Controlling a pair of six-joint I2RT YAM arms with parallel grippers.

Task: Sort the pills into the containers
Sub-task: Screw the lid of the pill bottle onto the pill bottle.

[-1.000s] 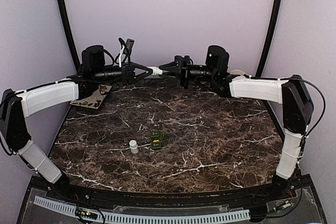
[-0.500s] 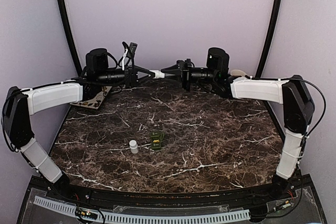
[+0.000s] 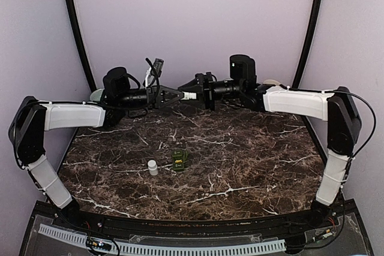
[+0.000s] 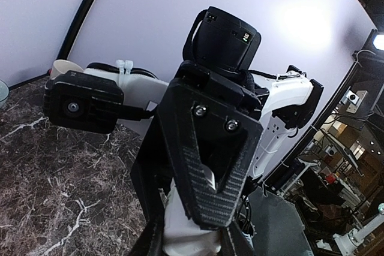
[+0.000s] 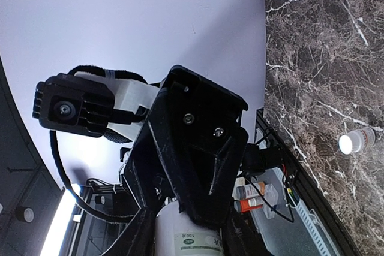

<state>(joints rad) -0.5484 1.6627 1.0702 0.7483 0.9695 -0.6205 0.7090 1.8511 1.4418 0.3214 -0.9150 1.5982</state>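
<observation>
Above the table, white bottle mostly hidden

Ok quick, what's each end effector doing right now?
Left end effector: closed on the white bottle.
Right end effector: around the same bottle, grip cannot be told.

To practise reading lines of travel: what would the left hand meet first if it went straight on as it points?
Probably the right hand, facing the left hand almost tip to tip; a white bottle sits between them. Depth from above is uncertain.

Overhead above table, wrist views close, facing one another
</observation>
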